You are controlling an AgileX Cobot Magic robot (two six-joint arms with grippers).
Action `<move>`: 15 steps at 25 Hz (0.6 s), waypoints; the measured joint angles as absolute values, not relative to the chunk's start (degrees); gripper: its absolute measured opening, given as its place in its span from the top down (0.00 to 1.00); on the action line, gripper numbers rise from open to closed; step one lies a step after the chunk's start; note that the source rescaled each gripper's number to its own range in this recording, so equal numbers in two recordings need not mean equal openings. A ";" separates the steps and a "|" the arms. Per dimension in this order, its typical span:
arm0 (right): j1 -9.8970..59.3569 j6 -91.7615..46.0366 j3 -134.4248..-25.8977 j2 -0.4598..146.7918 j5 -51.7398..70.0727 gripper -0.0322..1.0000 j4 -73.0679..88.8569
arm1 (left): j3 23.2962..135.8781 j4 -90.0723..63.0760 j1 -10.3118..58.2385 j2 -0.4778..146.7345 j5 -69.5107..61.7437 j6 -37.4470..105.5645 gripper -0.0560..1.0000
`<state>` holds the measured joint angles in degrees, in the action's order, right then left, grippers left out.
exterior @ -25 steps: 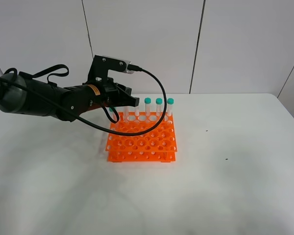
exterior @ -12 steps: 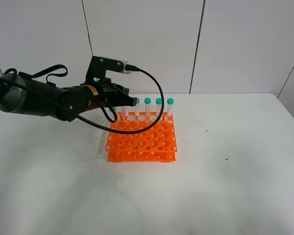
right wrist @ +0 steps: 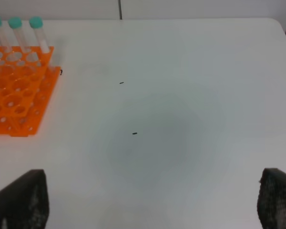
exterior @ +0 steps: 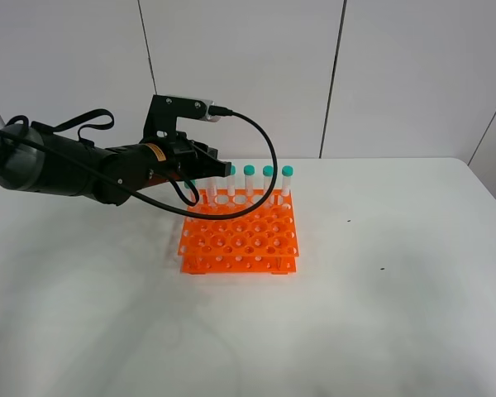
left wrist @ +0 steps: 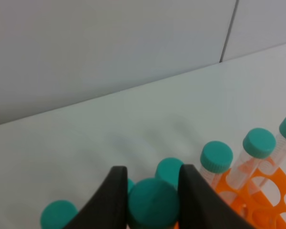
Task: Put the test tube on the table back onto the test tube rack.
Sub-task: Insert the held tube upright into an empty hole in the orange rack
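Between the left gripper's (left wrist: 152, 172) closed fingers (left wrist: 115, 195), the test tube (left wrist: 152, 204) is pinched by its teal cap over the back left corner of the test tube rack (exterior: 240, 240), beside the other capped tubes (exterior: 268, 180). Its lower end is hidden. The right gripper (right wrist: 148, 200) hangs spread wide above the table (right wrist: 171, 119).

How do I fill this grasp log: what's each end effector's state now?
Left end effector: closed on the slim clear teal-capped plastic test tube.
Right end effector: open, empty.

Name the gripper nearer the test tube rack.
Left. The left gripper holds a test tube over the test tube rack's back row; the right gripper sits far off.
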<state>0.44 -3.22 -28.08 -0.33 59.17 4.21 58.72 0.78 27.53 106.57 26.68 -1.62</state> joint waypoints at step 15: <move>0.44 -3.22 -28.08 -0.33 59.17 0.00 4.21 | 57.50 2.26 27.53 106.57 26.55 -1.80 0.94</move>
